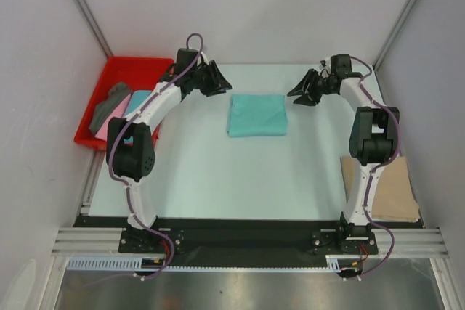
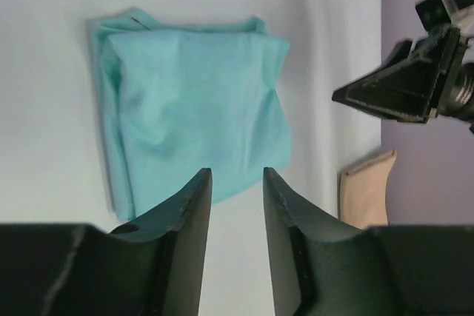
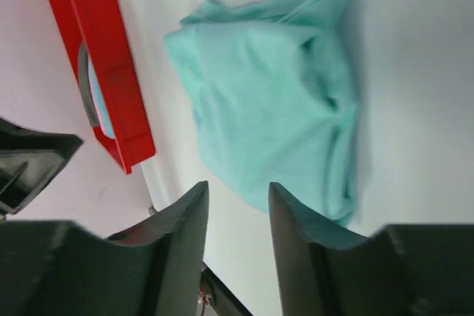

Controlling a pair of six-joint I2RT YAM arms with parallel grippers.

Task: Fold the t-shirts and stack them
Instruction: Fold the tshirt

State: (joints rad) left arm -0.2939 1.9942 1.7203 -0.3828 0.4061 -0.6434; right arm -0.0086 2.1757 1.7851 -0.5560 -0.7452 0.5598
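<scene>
A mint green t-shirt lies folded into a rectangle in the middle of the table, also visible in the left wrist view and the right wrist view. My left gripper hangs above the table just left of it, open and holding nothing. My right gripper hangs just right of it, also open and holding nothing. A tan t-shirt lies folded at the front right. Dark grey, pink and turquoise t-shirts lie bunched in the tray.
The red plastic tray stands at the table's back left edge, beside the left arm. Grey walls with metal posts close in the table on the left, back and right. The arm bases sit on a black rail at the near edge.
</scene>
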